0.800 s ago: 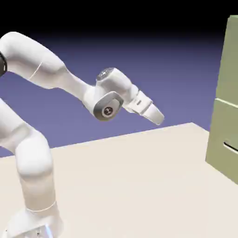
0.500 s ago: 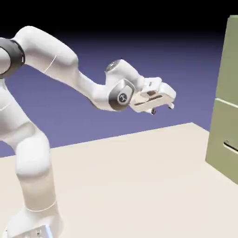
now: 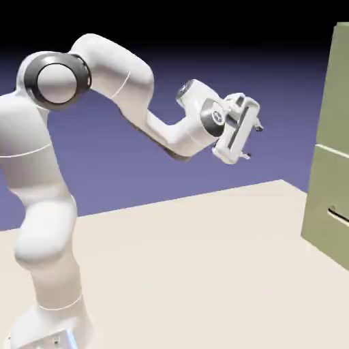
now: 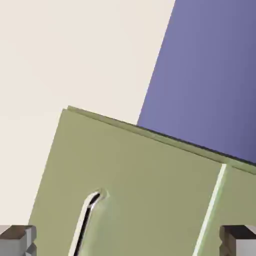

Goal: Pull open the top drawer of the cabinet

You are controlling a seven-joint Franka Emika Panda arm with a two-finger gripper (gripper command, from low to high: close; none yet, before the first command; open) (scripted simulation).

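Observation:
The pale olive-green cabinet (image 3: 332,136) stands at the exterior view's right edge, cut off by the frame. My gripper (image 3: 253,142) hangs in the air well to its left and touches nothing. It points toward the cabinet, open, with both fingers spread and nothing between them. The hand view is rolled. It shows a flat green front that I take for the lower drawer (image 4: 145,185), with a thin silver-grey bar handle (image 4: 86,217) low in the frame. My gripper (image 4: 127,241) shows there only as grey fingertips (image 4: 17,240) in the bottom corners.
A pale seam (image 4: 210,210) separates that front from another green panel on the right. In the exterior view a seam (image 3: 332,150) crosses the cabinet, and the lower panel carries a dark handle (image 3: 338,215). The beige table (image 3: 191,259) lies between the arm's base and the cabinet.
The arm has risen and reached right. The hand moved up and closer to the cabinet, and rolled so that its fingers now face the cabinet.

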